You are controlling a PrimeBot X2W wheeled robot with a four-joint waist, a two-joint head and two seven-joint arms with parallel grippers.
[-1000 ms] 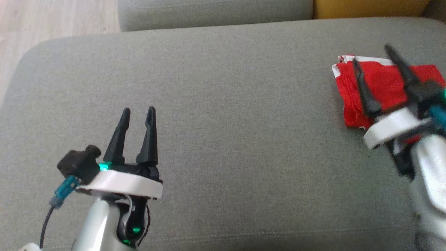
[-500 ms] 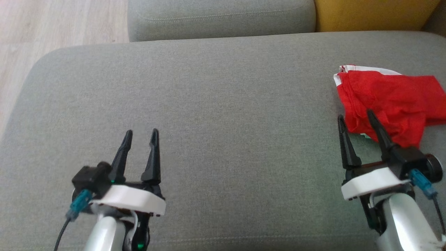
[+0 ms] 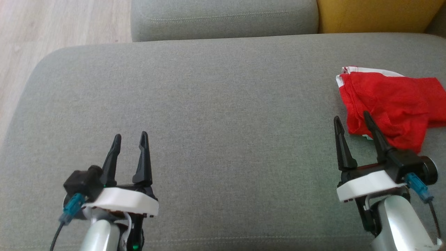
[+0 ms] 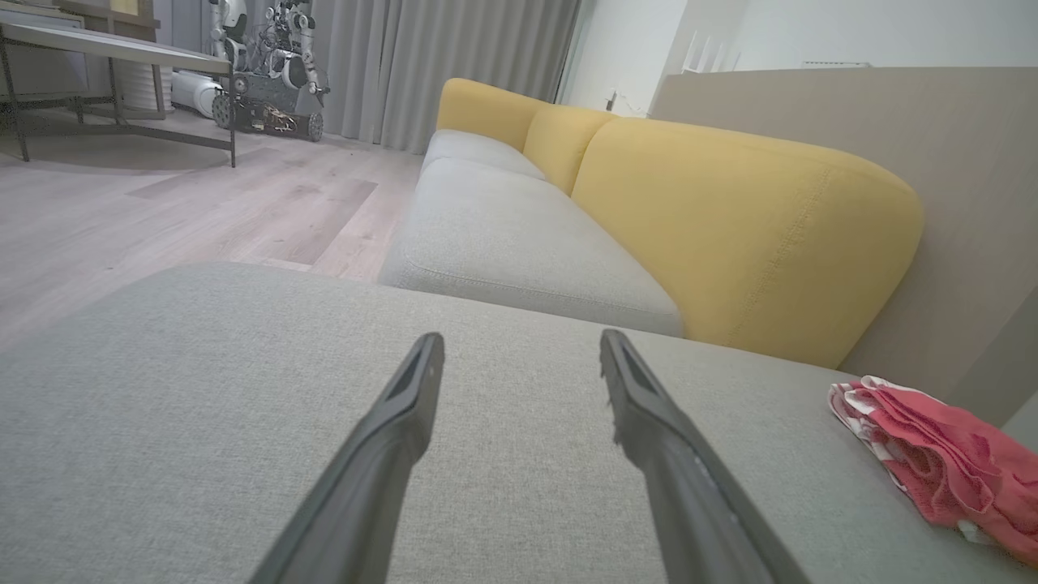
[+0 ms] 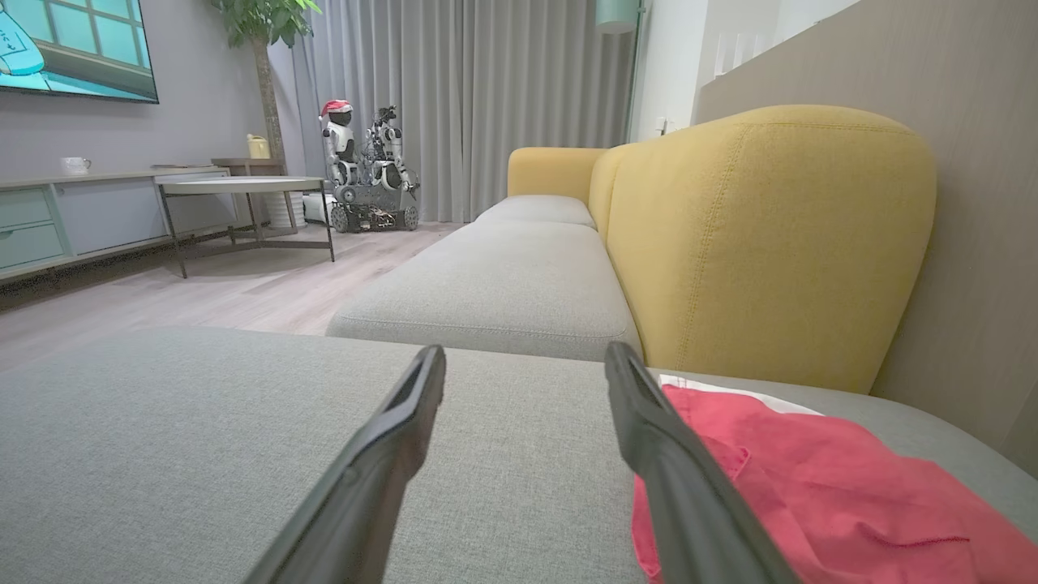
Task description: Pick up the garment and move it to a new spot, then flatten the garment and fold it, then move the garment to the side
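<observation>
The garment (image 3: 390, 104) is red with a white edge and lies folded and a little rumpled at the right end of the grey cushion (image 3: 216, 115). It also shows at the far right of the left wrist view as the garment (image 4: 949, 462), and at the lower right of the right wrist view as the garment (image 5: 811, 495). My right gripper (image 3: 352, 116) stands open just in front of the garment's near left corner, nothing between its fingers. My left gripper (image 3: 129, 135) is open over bare cushion at the lower left, far from the garment.
A second grey seat cushion (image 3: 223, 17) lies beyond the one I work on, with a yellow backrest (image 3: 376, 15) at the far right. Wooden floor (image 3: 52, 28) runs past the cushion's left edge. A low table (image 5: 243, 191) and a parked robot (image 5: 365, 170) stand far off.
My right gripper has drawn back off the garment toward the near edge, leaving it lying on the cushion. The left gripper has also pulled back a little. The camera has shifted slightly.
</observation>
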